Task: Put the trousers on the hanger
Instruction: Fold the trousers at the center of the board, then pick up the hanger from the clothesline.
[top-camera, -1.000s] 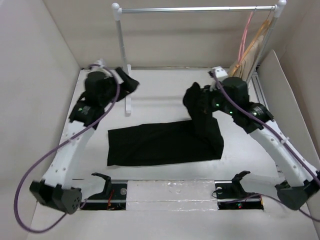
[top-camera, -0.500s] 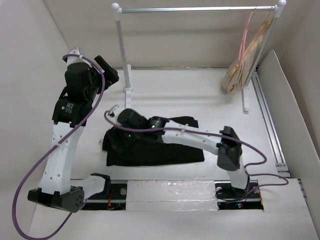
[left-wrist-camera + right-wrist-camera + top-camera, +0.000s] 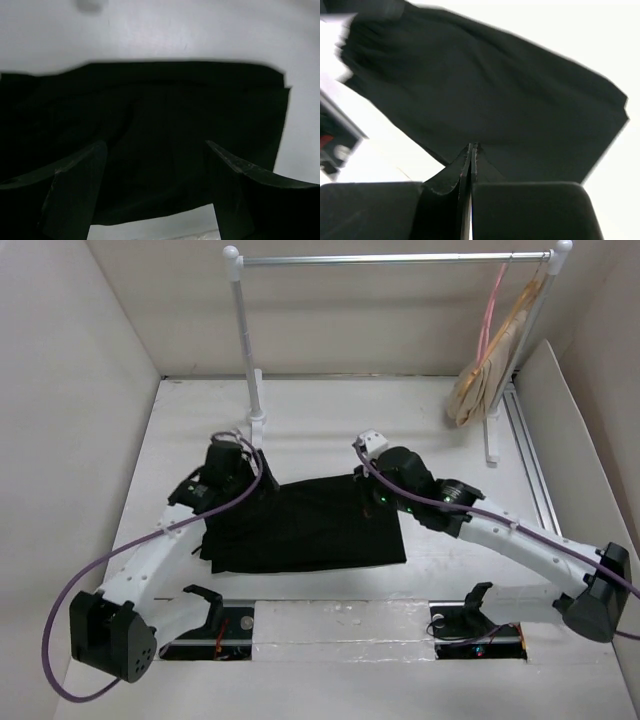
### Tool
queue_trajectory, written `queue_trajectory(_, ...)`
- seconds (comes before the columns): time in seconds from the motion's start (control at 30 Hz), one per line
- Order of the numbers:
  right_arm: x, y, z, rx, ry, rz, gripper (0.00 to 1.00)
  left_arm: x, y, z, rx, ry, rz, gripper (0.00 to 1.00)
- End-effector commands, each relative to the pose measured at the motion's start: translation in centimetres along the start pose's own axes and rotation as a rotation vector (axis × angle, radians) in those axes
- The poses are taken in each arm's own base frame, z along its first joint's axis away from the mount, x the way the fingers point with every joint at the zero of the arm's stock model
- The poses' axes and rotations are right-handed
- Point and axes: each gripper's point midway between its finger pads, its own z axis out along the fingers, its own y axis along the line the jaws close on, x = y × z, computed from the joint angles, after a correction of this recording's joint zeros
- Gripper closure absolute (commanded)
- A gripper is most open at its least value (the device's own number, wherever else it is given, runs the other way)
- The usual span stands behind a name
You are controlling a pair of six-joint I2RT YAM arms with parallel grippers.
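The black trousers (image 3: 300, 525) lie folded flat on the white table, in front of the two arm bases. My left gripper (image 3: 240, 490) hovers over their left end, and in the left wrist view it (image 3: 157, 150) stands open above the dark cloth (image 3: 160, 110) with nothing between its fingers (image 3: 75, 190). My right gripper (image 3: 372, 490) is at the cloth's upper right corner. Seen from the right wrist, it (image 3: 471, 146) is shut, tips above the trousers (image 3: 485, 90), with no fold visibly pinched. The pink hanger (image 3: 489, 315) hangs on the rail at the back right.
A clothes rail (image 3: 390, 258) on two white posts spans the back of the table. Tan hangers (image 3: 485, 380) hang beside the pink one at its right end. Beige walls close in left, right and back. A metal track (image 3: 535, 480) runs along the right side.
My left arm came down from the back left onto the trousers' left end. My right arm swung from the cloth's left end to its right corner and shut. The trousers shifted slightly.
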Motion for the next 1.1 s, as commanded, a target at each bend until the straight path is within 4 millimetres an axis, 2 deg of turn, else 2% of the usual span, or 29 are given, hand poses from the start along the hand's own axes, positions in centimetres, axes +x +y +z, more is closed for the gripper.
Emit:
queue_trajectory(0.0, 5.1, -3.0, -0.2, 0.049, 0.1, 0.018, 1.0, 4.7, -0.3, 1.9, 0.082, 0.099, -0.052, 0.28)
queue_trajectory(0.03, 5.8, -3.6, -0.7, 0.057, 0.107, 0.021, 1.0, 5.7, 0.2, 2.4, 0.07, 0.12, -0.066, 0.3)
queue_trajectory(0.07, 5.1, -3.9, -1.4, 0.064, 0.082, 0.021, 1.0, 6.4, 0.8, 2.9, 0.054, 0.135, -0.068, 0.38)
queue_trajectory(0.1, 3.6, -4.6, -3.0, 0.08, 0.035, 0.028, 1.0, 7.1, 1.4, 3.3, 0.041, 0.144, -0.068, 0.44)
queue_trajectory(0.13, 0.2, -4.7, -4.6, 0.077, -0.043, 0.007, 1.0, 7.5, 1.7, 3.4, 0.032, 0.151, -0.061, 0.52)
queue_trajectory(0.17, -2.1, -4.8, -5.9, 0.066, -0.092, -0.005, 1.0, 7.5, 1.7, 3.3, 0.039, 0.152, -0.056, 0.76)
queue_trajectory(0.23, -6.6, -7.1, -8.8, 0.115, -0.175, -0.042, 0.93, 7.1, 0.7, 2.8, 0.08, 0.136, -0.043, 0.97)
queue_trajectory(0.27, -11.6, -7.1, -12.1, 0.132, -0.3, -0.066, 0.92, 6.8, -0.3, 2.0, 0.121, 0.117, -0.02, 1.0)
queue_trajectory(0.3, -13.7, -9.4, -14.0, 0.191, -0.342, -0.058, 0.87, 6.0, -1.4, 1.4, 0.159, 0.089, -0.006, 1.0)
queue_trajectory(0.33, -15.5, -10.9, -14.6, 0.229, -0.362, -0.082, 0.85, 5.6, -2.3, 0.9, 0.193, 0.076, 0.014, 1.0)
queue_trajectory(0.37, -17.4, -12.1, -15.9, 0.26, -0.404, -0.07, 0.82, 5.4, -3.6, 0.1, 0.232, 0.061, 0.041, 1.0)
queue_trajectory(0.4, -20.5, -12.3, -18.3, 0.26, -0.482, -0.121, 0.76, 4.1, -5.1, -0.9, 0.267, 0.028, 0.064, 1.0)
queue_trajectory(0.43, -21.8, -15.8, -20.1, 0.341, -0.515, -0.102, 0.73, 3.4, -5.9, -1.4, 0.272, 0.001, 0.083, 1.0)
queue_trajectory(0.47, -22.7, -17.9, -19.3, 0.343, -0.504, -0.082, 0.69, 3.1, -6.8, -1.7, 0.28, -0.007, 0.107, 1.0)
queue_trajectory(0.5, -25.0, -17.8, -20.9, 0.298, -0.56, -0.113, 0.61, 2.8, -9.2, -3.1, 0.328, -0.017, 0.158, 1.0)
queue_trajectory(0.53, -26.4, -21.0, -21.6, 0.34, -0.567, -0.08, 0.53, 2.1, -11.2, -3.8, 0.308, -0.076, 0.21, 1.0)
queue_trajectory(0.57, -25.8, -23.7, -20.2, 0.365, -0.53, -0.042, 0.53, 2.4, -11.1, -3.2, 0.294, -0.061, 0.216, 1.0)
queue_trajectory(0.6, -25.9, -25.0, -20.3, 0.376, -0.512, -0.021, 0.46, 1.8, -13.1, -4.4, 0.315, -0.091, 0.246, 1.0)
queue_trajectory(0.63, -28.0, -25.1, -22.2, 0.398, -0.564, -0.044, 0.43, 2.8, -14.8, -5.2, 0.307, -0.119, 0.319, 1.0)
queue_trajectory(0.67, -28.3, -26.5, -22.8, 0.425, -0.571, -0.033, 0.39, 3.8, -15.9, -4.3, 0.275, -0.107, 0.371, 1.0)
queue_trajectory(0.7, -28.1, -28.6, -21.3, 0.42, -0.543, -0.005, 0.35, 3.6, -17.4, -5.2, 0.281, -0.114, 0.392, 1.0)
queue_trajectory(0.73, -29.0, -28.9, -21.7, 0.404, -0.57, 0.013, 0.34, 4.5, -18.7, -5.7, 0.297, -0.11, 0.423, 1.0)
queue_trajectory(0.8, -28.6, -31.0, -20.3, 0.319, -0.556, 0.059, 0.33, 5.7, -20.6, -5.7, 0.356, -0.083, 0.432, 0.98)
queue_trajectory(0.9, -28.0, -32.9, -19.1, 0.32, -0.538, 0.096, 0.33, 7.9, -21.3, -5.4, 0.432, -0.029, 0.42, 0.94)
queue_trajectory(0.97, -27.3, -33.8, -18.2, 0.302, -0.525, 0.12, 0.32, 8.9, -20.8, -4.9, 0.427, 0.003, 0.408, 0.9)
queue_trajectory(1.07, -27.1, -34.0, -17.2, 0.264, -0.522, 0.127, 0.32, 10.1, -19.9, -4.4, 0.416, 0.035, 0.408, 0.84)
